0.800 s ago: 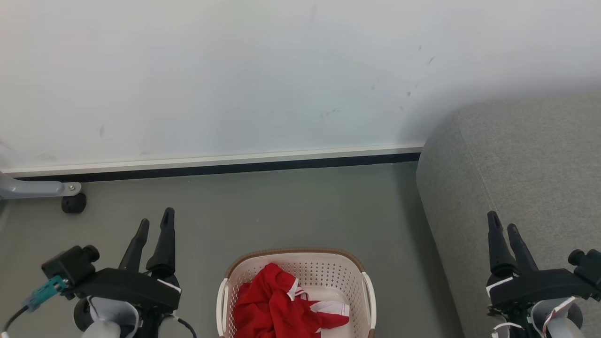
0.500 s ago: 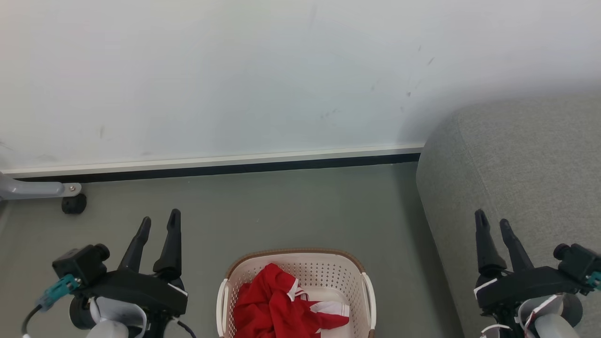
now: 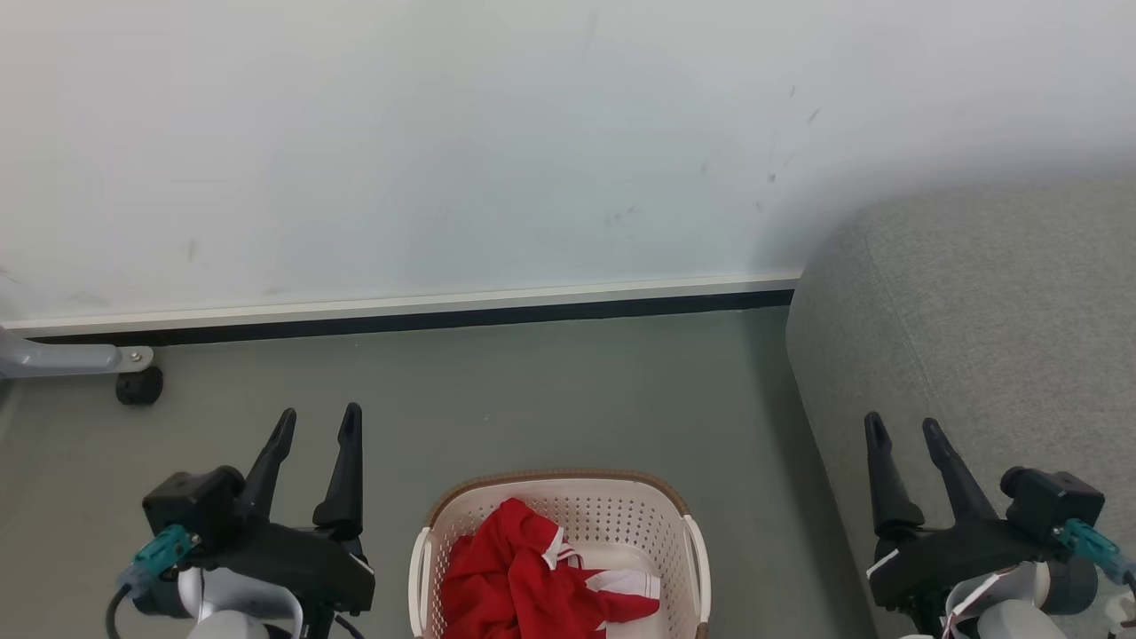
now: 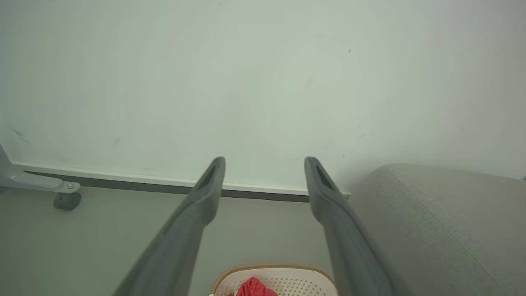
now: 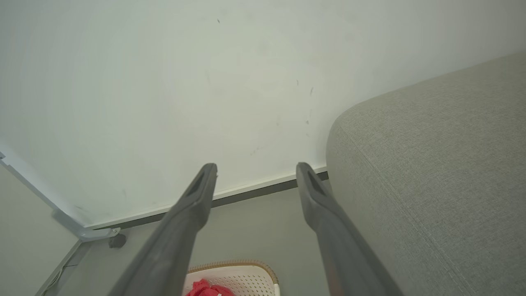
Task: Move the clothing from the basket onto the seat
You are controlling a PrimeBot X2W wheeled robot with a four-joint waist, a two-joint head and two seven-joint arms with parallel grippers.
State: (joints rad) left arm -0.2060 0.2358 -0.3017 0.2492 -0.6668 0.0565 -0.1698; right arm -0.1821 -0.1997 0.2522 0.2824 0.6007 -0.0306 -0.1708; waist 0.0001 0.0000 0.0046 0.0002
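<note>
Red clothing [image 3: 532, 577] with white stripe trim lies bunched in the cream perforated basket [image 3: 652, 524], which stands on the floor at the bottom centre of the head view. The grey seat [image 3: 994, 311] fills the right side. My left gripper [image 3: 318, 424] hovers left of the basket, open and empty. My right gripper [image 3: 903, 431] is open and empty in front of the seat's side. In the left wrist view the basket [image 4: 287, 281] and clothing [image 4: 254, 287] peek in below my open left gripper [image 4: 265, 164]. The right wrist view shows the basket [image 5: 242, 275], clothing [image 5: 205, 287], seat [image 5: 444, 156] and my open right gripper [image 5: 255, 169].
A white wall with a dark skirting strip [image 3: 399, 318] runs behind the grey floor. A grey frame leg with a black caster [image 3: 139, 385] stands at the far left by the wall. Bare floor lies between the basket and the wall.
Both grippers have shifted inward toward the basket and slightly lower in the head view. The basket, clothing and seat have stayed put.
</note>
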